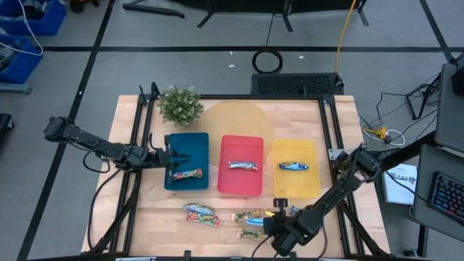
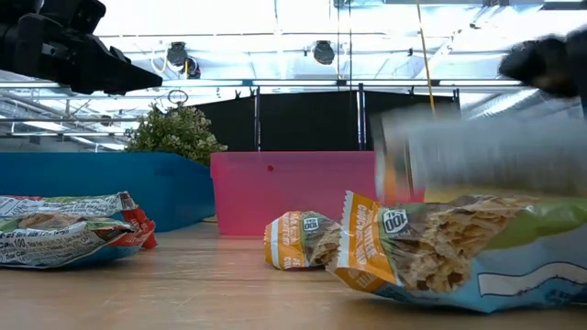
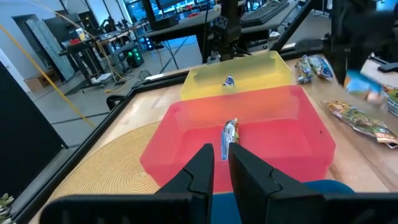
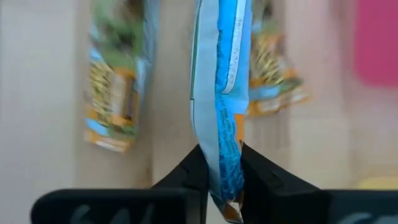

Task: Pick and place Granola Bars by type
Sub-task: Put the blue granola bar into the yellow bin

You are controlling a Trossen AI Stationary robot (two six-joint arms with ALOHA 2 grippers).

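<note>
My right gripper (image 1: 274, 215) hovers over the near table edge, shut on a blue-wrapped granola bar (image 4: 221, 112). Several other bars lie flat on the wood: two multicolour ones (image 1: 201, 214) to the left, and orange-green ones (image 1: 251, 233) (image 2: 303, 240) close by. My left gripper (image 3: 222, 160) is slightly open and empty, above the blue tray (image 1: 190, 148), which holds a multicolour bar (image 1: 187, 174). The pink tray (image 1: 241, 185) holds a silvery bar (image 1: 244, 166). The yellow tray (image 1: 296, 187) holds a blue bar (image 1: 294, 166). My right gripper pinches one end (image 4: 225, 180) of the blue-wrapped bar between its two fingers. The fingers (image 4: 260, 169) lie in line with the bar, which stretches straight out beyond their tips. The bar is over the blurred bars lying on the table below.
A potted plant (image 1: 180, 104) stands at the far left of the table, behind the blue tray. A round woven mat (image 1: 235, 119) lies under the far end of the pink tray. Bare wood (image 1: 159, 217) shows at the near left.
</note>
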